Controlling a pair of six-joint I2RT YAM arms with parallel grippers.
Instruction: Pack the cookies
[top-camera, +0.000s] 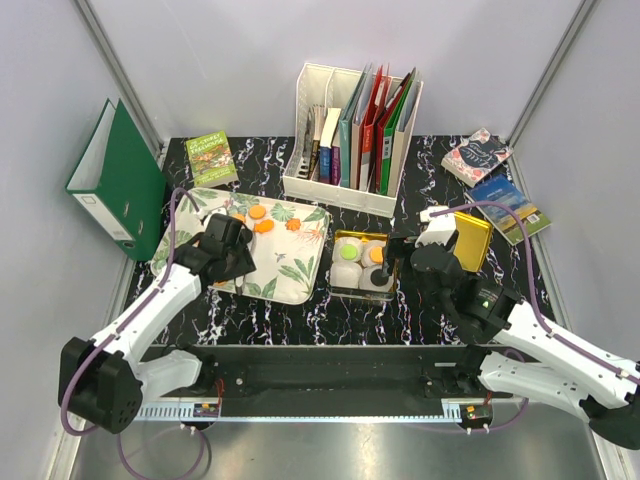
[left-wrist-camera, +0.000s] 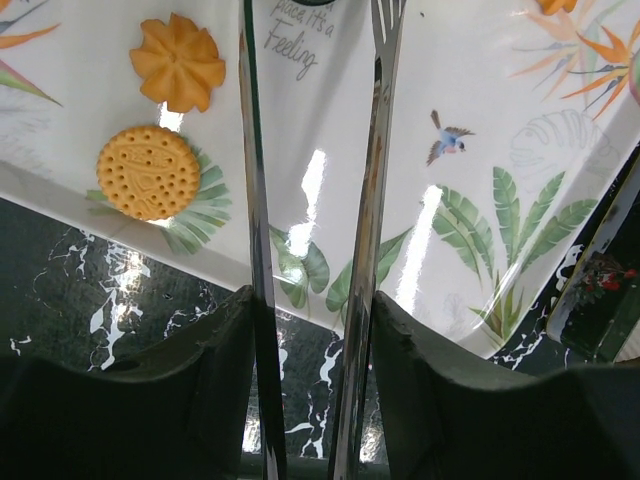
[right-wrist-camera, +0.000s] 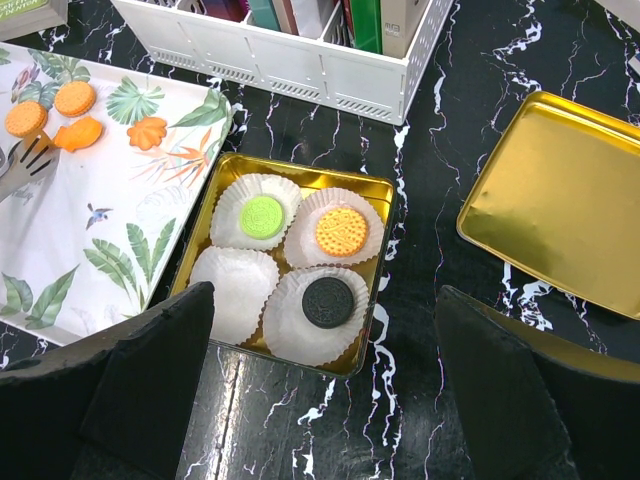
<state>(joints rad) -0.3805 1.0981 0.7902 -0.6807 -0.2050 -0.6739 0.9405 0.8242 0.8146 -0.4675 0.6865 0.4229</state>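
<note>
Several orange cookies (top-camera: 258, 212) lie at the far end of a leaf-patterned tray (top-camera: 290, 272). My left gripper (top-camera: 235, 255) hovers over the tray's near left part, shut on metal tongs (left-wrist-camera: 368, 230). The tong blades reach toward a round orange cookie (left-wrist-camera: 148, 172) and a fish-shaped one (left-wrist-camera: 180, 62). A gold tin (right-wrist-camera: 300, 178) holds paper cups with a green cookie (right-wrist-camera: 262, 216), an orange cookie (right-wrist-camera: 341, 231) and a black cookie (right-wrist-camera: 327, 301); one cup (right-wrist-camera: 232, 285) is empty. My right gripper (right-wrist-camera: 325, 335) hangs open above the tin's near right corner.
The tin's gold lid (top-camera: 472, 240) lies to the right of the tin. A white file rack (top-camera: 352, 130) with books stands behind it. A green binder (top-camera: 118, 180) leans at the far left. Books (top-camera: 212, 158) (top-camera: 478, 156) lie at the back.
</note>
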